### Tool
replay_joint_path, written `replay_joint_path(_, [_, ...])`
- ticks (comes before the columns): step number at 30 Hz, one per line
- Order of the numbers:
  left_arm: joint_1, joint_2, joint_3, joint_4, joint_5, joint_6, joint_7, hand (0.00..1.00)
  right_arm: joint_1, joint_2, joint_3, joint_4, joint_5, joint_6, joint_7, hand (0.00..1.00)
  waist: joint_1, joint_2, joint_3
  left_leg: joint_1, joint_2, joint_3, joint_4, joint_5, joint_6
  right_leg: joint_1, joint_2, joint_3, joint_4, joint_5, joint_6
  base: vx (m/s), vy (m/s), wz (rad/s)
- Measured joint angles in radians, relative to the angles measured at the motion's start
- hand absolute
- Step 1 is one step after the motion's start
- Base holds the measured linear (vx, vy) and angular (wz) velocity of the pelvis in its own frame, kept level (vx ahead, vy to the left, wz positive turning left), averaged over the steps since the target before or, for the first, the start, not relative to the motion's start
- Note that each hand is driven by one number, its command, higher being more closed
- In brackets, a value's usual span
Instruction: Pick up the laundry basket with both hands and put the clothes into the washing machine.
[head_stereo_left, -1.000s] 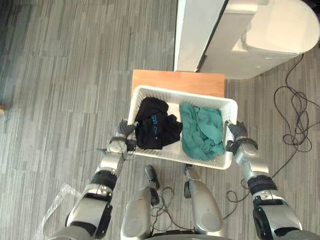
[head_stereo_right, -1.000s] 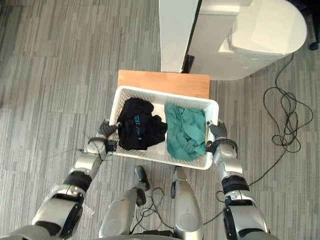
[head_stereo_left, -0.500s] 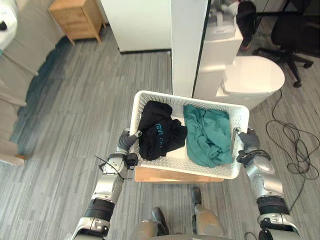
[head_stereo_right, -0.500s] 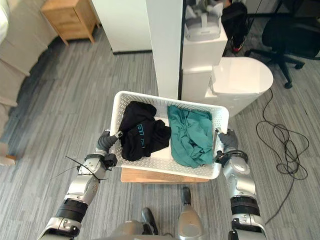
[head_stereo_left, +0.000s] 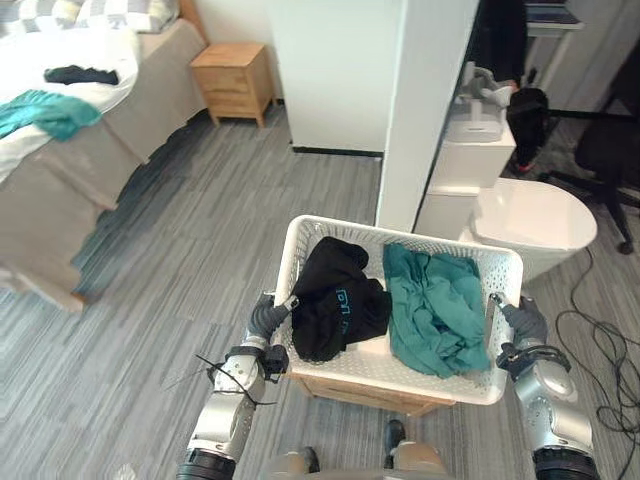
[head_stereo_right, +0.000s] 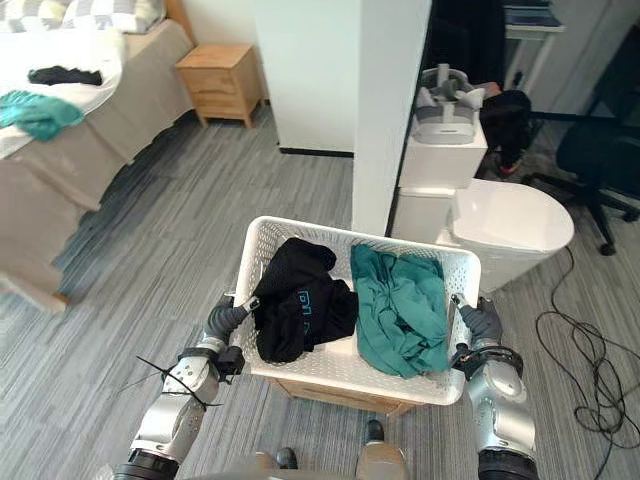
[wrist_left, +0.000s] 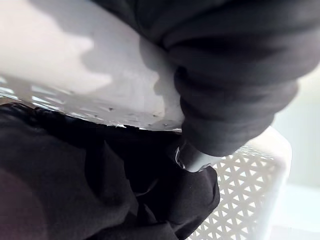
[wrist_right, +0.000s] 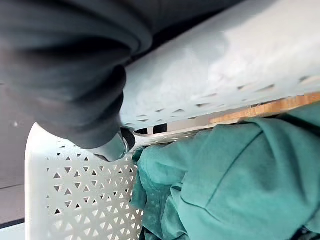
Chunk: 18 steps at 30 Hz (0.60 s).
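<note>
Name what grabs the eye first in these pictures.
A white laundry basket, centre foreground, is gripped at its ends by the left hand and right hand. Inside lie a black garment on the left and a teal garment on the right.

Two head cameras, set slightly apart, look steeply down and forward over the basket toward the bed, sharing nearly the whole scene. Each wrist camera sits hard against the basket's rim, peering inside: left at black clothes, right at green clothes.
</note>
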Motion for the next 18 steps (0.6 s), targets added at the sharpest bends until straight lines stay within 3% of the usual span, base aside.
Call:
replay_joint_path(1, [0.011,0.002,0.003,-0.009,0.000,0.000,0.001,1.00,-0.009,0.008,0.001,0.002,-0.002,0.002,0.000,1.00,0.007,-0.011,0.005,0.005,-0.017,-0.062,0.042,-0.025,-0.030,-0.014,-0.016,0.015,0.018,-0.011,-0.008,-0.18,-0.016,-0.18])
replay_joint_path(2, [0.018,0.003,0.002,-0.021,0.000,0.000,0.001,1.00,-0.016,0.012,0.001,0.003,-0.004,0.002,0.000,1.00,0.012,-0.011,0.008,-0.003,-0.015,-0.087,0.118,-0.051,-0.032,-0.017,-0.015,0.022,0.026,-0.011,-0.007,-0.18,0.021,-0.41])
replay_joint_path(4, [0.030,0.011,0.002,-0.044,0.007,0.000,0.001,1.00,-0.013,0.024,0.008,0.003,-0.004,0.000,-0.003,1.00,0.011,0.011,-0.006,0.021,0.000,-0.188,0.317,-0.131,-0.054,-0.017,0.015,0.056,0.029,0.004,0.006,-0.16,0.087,-0.56])
replay_joint_path(5, [0.031,0.014,0.001,-0.048,0.008,0.000,0.001,1.00,-0.012,0.028,0.018,0.001,-0.002,-0.003,-0.012,1.00,0.001,0.020,-0.012,0.045,0.015,-0.225,0.320,-0.153,-0.069,-0.028,0.033,0.073,0.029,0.010,0.013,-0.21,0.205,-0.58])
replay_joint_path(6, [0.026,0.018,-0.001,-0.049,0.009,0.000,0.002,1.00,-0.007,0.029,0.021,-0.003,0.002,-0.010,-0.019,1.00,-0.010,0.025,-0.022,0.070,0.021,-0.268,0.272,-0.215,-0.077,-0.057,0.054,0.096,0.028,0.018,0.026,-0.25,0.243,-0.49])
replay_joint_path(8, [0.013,0.021,-0.012,-0.049,0.021,0.000,0.002,1.00,0.025,0.043,0.013,-0.026,0.012,-0.019,-0.021,1.00,-0.010,0.015,-0.028,0.082,0.013,-0.265,0.200,-0.301,-0.049,-0.111,0.066,0.131,0.019,0.041,0.060,-0.23,0.188,-0.60])
replay_joint_path(9, [0.004,0.027,-0.019,-0.047,0.029,0.006,0.002,1.00,0.051,0.069,0.001,-0.041,0.016,-0.020,-0.024,1.00,-0.003,-0.009,-0.026,0.073,0.002,-0.241,0.193,-0.321,-0.035,-0.128,0.062,0.172,0.001,0.060,0.077,-0.38,0.202,-0.91])
replay_joint_path(10, [0.005,0.045,-0.025,-0.047,0.036,0.022,0.002,1.00,0.100,0.101,-0.002,-0.079,0.016,-0.015,-0.031,1.00,0.004,-0.039,-0.025,0.049,0.003,-0.182,0.202,-0.311,-0.019,-0.119,0.064,0.207,-0.075,0.063,0.093,-0.40,0.192,-0.90])
replay_joint_path(11, [0.004,0.055,-0.029,-0.047,0.038,0.027,0.001,1.00,0.128,0.112,-0.001,-0.105,0.016,-0.013,-0.041,1.00,0.007,-0.046,-0.027,0.038,0.006,-0.159,0.202,-0.304,-0.006,-0.118,0.071,0.216,-0.107,0.028,0.139,-0.39,0.192,-1.21])
replay_joint_path(12, [0.003,0.067,-0.031,-0.048,0.038,0.028,-0.002,1.00,0.172,0.131,-0.005,-0.156,0.016,-0.013,-0.050,1.00,0.012,-0.045,-0.028,0.012,0.026,-0.103,0.197,-0.291,0.027,-0.142,0.074,0.231,-0.119,0.032,0.145,-0.33,0.170,-1.36])
replay_joint_path(13, [-0.001,0.068,-0.033,-0.048,0.042,0.028,-0.004,1.00,0.197,0.148,-0.013,-0.186,0.016,-0.014,-0.058,1.00,0.015,-0.071,-0.045,-0.009,0.046,-0.037,0.196,-0.278,0.040,-0.165,0.089,0.233,-0.074,0.047,0.120,-0.33,0.161,-1.62])
replay_joint_path(15, [-0.013,0.068,-0.057,-0.048,0.045,0.028,-0.006,1.00,0.224,0.157,-0.031,-0.217,0.016,-0.015,-0.061,1.00,0.033,-0.092,-0.059,-0.012,0.081,0.082,0.194,-0.261,0.039,-0.128,0.098,0.185,0.002,0.040,0.101,-0.21,0.092,-1.69])
replay_joint_path(17, [-0.037,0.068,-0.066,-0.048,0.045,0.029,-0.005,1.00,0.222,0.157,-0.049,-0.221,0.016,-0.017,-0.062,1.00,0.038,-0.090,-0.059,-0.008,0.123,0.164,0.194,-0.256,0.036,-0.120,0.098,0.138,0.055,0.046,0.042,-0.16,0.013,-1.53])
replay_joint_path(18, [-0.063,0.067,-0.078,-0.048,0.045,0.032,-0.005,1.00,0.224,0.168,-0.062,-0.231,0.022,-0.020,-0.064,1.00,0.029,-0.093,-0.061,0.005,0.152,0.210,0.187,-0.247,0.030,-0.118,0.081,0.081,0.148,-0.002,0.007,-0.15,-0.038,-1.58])
